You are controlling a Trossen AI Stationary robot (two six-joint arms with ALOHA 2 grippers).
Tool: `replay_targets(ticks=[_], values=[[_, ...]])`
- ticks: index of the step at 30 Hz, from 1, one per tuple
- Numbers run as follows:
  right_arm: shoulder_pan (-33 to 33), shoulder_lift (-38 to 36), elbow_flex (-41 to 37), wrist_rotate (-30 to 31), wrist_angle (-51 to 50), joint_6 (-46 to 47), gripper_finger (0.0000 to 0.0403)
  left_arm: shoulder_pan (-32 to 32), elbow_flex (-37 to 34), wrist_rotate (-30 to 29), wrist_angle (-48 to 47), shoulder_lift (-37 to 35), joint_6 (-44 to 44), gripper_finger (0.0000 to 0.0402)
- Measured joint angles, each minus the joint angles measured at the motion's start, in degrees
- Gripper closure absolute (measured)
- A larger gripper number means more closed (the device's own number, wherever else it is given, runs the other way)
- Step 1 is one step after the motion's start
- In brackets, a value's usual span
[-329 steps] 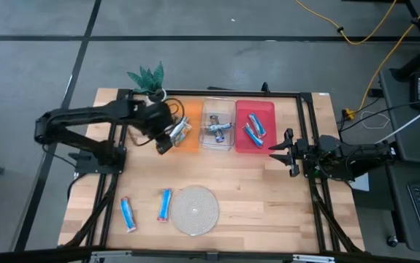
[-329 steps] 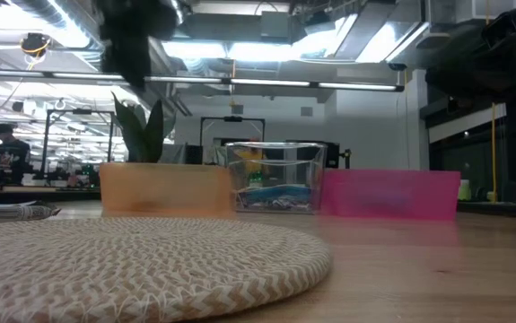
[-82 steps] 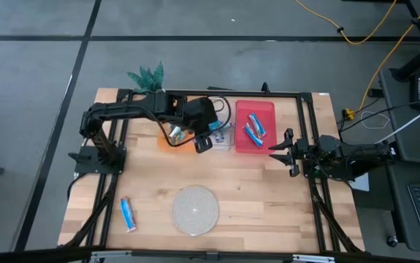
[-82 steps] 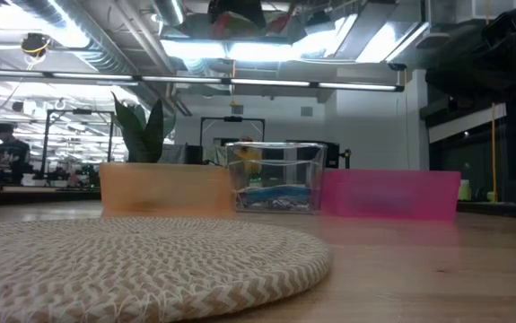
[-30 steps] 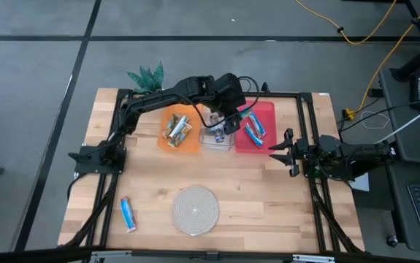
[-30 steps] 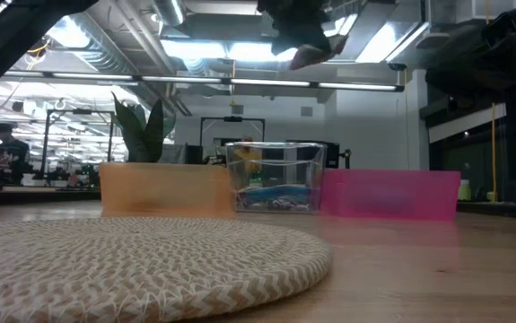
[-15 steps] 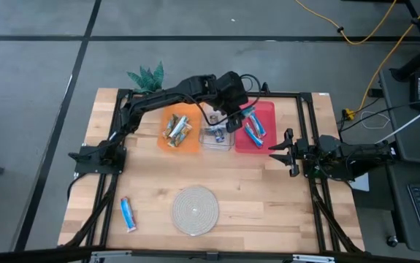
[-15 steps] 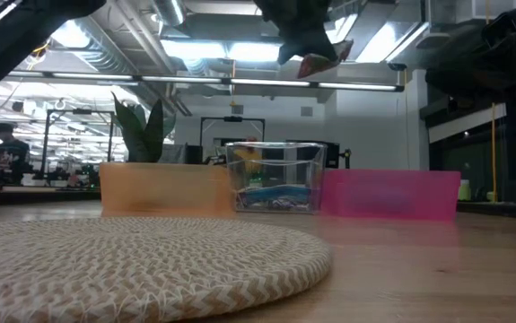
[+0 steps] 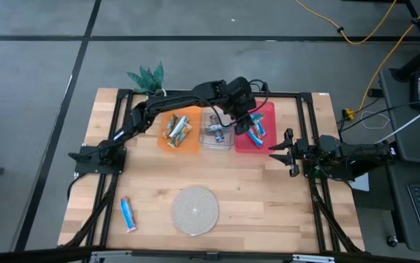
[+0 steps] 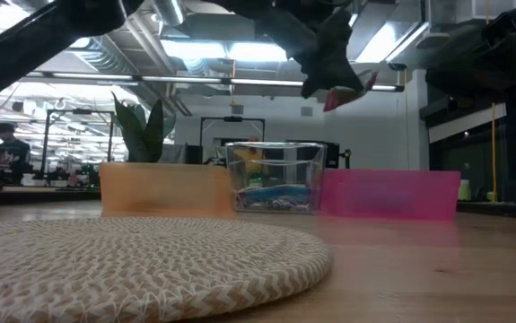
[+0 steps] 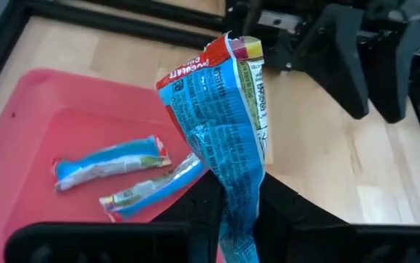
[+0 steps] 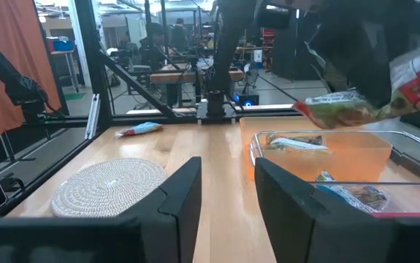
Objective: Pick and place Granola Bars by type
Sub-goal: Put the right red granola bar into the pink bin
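Observation:
My left gripper (image 9: 248, 121) reaches out over the red bin (image 9: 266, 140) and is shut on a blue granola bar (image 11: 220, 120) with a red-printed end. Two more blue bars (image 11: 111, 164) lie on the red bin's floor below it. In the low view the held bar (image 10: 354, 88) hangs high above the bins. One blue bar (image 9: 128, 214) lies on the table near the front left. My right gripper (image 9: 284, 152) rests open at the table's right side, holding nothing. My left gripper pinches the blue bar between its two fingers near one end (image 11: 237, 193). The fingers slant downward from the table's left. The bar sticks out past the fingertips, red-printed end (image 11: 228, 55) farthest out, lifted clear above the red bin.
The orange bin (image 9: 164, 140) holds green-and-tan bars and the clear bin (image 9: 217, 143) holds silvery ones, in a row with the red bin at the back. A round woven mat (image 9: 195, 210) lies at the front middle. A small plant (image 9: 147, 77) stands at the far left.
My left gripper has moved toward the table's right edge, from above the clear bin to above the red bin, tipping further down. It has shut on the blue bar, which it has lifted off the table.

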Motion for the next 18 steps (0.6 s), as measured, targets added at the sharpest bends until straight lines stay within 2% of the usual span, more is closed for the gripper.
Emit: replay_targets(ticks=[18], values=[[0.01,0.00,0.00,0.00,0.01,0.00,0.0271,1.22,-0.52,0.34,4.10,0.18,6.86,0.0352]])
